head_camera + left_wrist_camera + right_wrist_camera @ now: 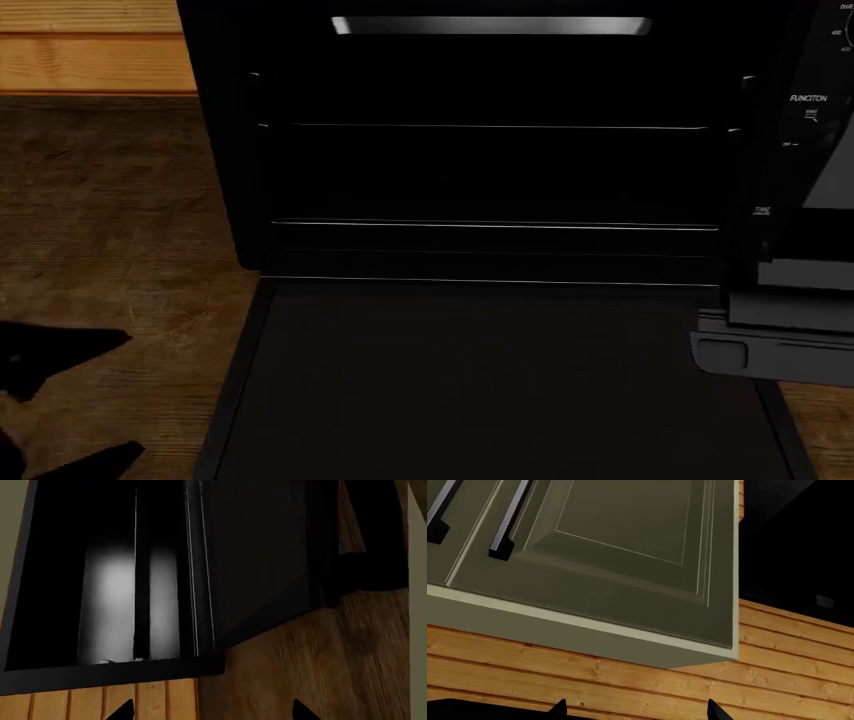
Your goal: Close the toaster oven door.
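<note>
The toaster oven (494,170) fills the head view, its wire racks (494,225) showing and a lettered side panel (807,100) on its right. The toaster oven door (494,380) lies folded down flat toward me; its near edge runs out of frame. My left gripper (131,395) hovers open over the counter just left of the door, holding nothing. In the left wrist view the oven's black body (260,565) looms close beyond the open left gripper (213,711). My right gripper (635,711) is open and empty, facing a wall away from the oven.
A wooden counter (120,220) carries the oven, backed by a plank wall (80,45). A grey segment of my right arm (774,330) overlaps the door's right hinge area. The right wrist view shows pale green cabinets (627,545) with black handles (507,525).
</note>
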